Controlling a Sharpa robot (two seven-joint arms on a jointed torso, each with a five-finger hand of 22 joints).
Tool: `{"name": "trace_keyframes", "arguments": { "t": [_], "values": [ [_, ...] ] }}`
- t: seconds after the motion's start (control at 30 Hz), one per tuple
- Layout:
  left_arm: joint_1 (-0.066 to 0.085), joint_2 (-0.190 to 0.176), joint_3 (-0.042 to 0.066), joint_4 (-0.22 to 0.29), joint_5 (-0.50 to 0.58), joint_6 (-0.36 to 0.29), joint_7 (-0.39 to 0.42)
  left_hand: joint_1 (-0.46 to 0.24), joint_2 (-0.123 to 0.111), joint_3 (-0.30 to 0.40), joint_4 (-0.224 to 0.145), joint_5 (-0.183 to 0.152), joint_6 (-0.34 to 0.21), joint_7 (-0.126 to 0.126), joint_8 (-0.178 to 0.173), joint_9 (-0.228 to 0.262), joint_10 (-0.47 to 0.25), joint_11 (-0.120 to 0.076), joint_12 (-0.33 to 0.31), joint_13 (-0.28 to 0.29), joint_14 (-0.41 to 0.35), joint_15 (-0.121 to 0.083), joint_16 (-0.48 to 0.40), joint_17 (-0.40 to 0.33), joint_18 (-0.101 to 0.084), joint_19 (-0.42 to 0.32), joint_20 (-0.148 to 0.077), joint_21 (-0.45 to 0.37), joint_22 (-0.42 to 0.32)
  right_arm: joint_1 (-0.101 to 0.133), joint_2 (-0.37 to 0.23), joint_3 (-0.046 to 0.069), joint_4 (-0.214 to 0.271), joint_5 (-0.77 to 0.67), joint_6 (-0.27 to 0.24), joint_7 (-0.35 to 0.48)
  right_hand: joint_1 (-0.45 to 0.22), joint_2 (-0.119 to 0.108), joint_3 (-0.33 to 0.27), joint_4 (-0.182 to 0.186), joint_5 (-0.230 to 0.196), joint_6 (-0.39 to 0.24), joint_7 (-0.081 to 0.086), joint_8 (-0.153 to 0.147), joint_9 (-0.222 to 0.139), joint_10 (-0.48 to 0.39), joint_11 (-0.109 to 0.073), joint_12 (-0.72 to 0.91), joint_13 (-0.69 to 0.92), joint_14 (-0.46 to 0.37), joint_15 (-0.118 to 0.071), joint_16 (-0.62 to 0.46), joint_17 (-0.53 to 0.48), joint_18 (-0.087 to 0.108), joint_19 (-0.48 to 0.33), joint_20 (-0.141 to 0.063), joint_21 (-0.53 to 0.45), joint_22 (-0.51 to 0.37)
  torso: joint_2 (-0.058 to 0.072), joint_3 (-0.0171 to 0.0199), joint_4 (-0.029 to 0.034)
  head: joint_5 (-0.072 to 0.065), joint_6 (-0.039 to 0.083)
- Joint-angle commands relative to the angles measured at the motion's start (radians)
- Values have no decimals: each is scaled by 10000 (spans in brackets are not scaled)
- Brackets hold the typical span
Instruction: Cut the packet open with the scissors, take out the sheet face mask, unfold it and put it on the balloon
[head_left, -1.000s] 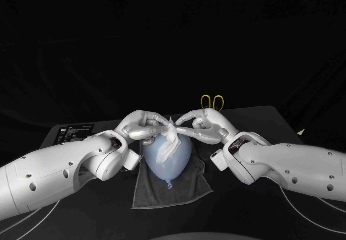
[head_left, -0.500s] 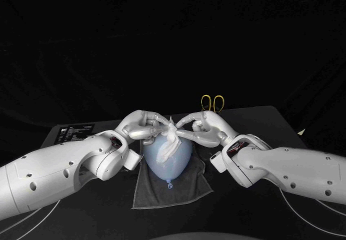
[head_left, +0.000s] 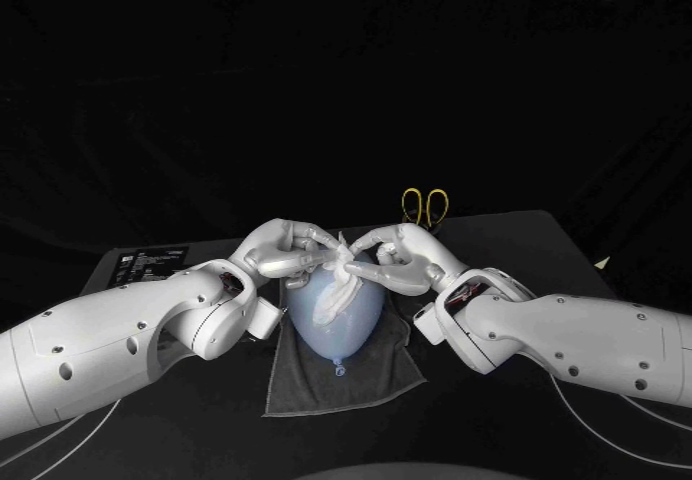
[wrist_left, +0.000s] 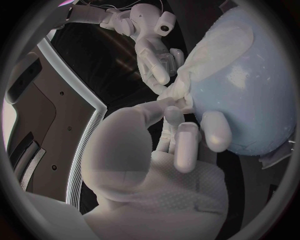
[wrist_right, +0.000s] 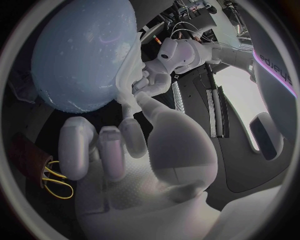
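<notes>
The pale blue balloon (head_left: 333, 318) lies on a dark grey towel (head_left: 346, 388) in the middle of the table. The white sheet mask (head_left: 343, 276) is bunched over the balloon's far end and hangs down its top. My left hand (head_left: 287, 250) and right hand (head_left: 392, 256) meet above that end, each pinching the mask. In the left wrist view the mask (wrist_left: 209, 60) lies on the balloon (wrist_left: 256, 100), my left hand (wrist_left: 178, 135) pinches a bunched edge, and the right hand (wrist_left: 153, 52) is just beyond. In the right wrist view my right hand (wrist_right: 125, 145) touches the mask (wrist_right: 133, 75) beside the balloon (wrist_right: 84, 55).
The yellow-handled scissors (head_left: 424, 205) stand in a holder at the back of the table behind my right hand, also seen as scissors (wrist_right: 55, 181) in the right wrist view. A flat dark panel with a white label (head_left: 149, 261) sits at the back left. My left hand (wrist_right: 164, 62) shows past the balloon.
My right arm and hand have shifted a little to the left, closer over the balloon's far end. The left hand and the balloon have stayed put.
</notes>
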Motion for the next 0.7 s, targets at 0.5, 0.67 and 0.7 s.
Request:
{"name": "trace_keyframes", "arguments": {
  "t": [0.5,0.67,0.7],
  "values": [
    [-4,28,-1,28,95,241,108,-75,38,26,-35,69,32,4,144,614,52,-3,36,21,418,-78,67,903,-63,64,-11,49,18,-7,255,7,-109,-237,-140,-302,594,1322,913,150,-55,418,-205,-38,-32,302,-226,282,621,1062,-257,44,2635,-75,223,-199,280,2033,-3,0,-3,-29,-10],
    [-4,22,-1,21,96,198,81,-81,34,28,-43,68,28,2,156,620,34,-6,7,-25,410,-81,58,879,-62,63,-14,48,16,-8,253,7,-46,-230,-239,-179,912,1441,2030,-412,-63,496,-138,49,55,528,-177,507,867,1062,-247,44,2635,-119,306,-234,469,2089,1,2,0,-32,-18],
    [-4,20,-1,20,96,181,78,-83,34,27,-42,67,27,3,157,620,22,-5,-7,-48,404,-81,53,865,-61,60,-14,46,11,-8,250,7,-32,-214,-277,-152,873,1387,2209,-494,-53,563,-150,92,83,655,-198,667,1030,1062,-251,44,2635,-131,331,-233,529,2107,1,2,0,-32,-18]
  ]
}}
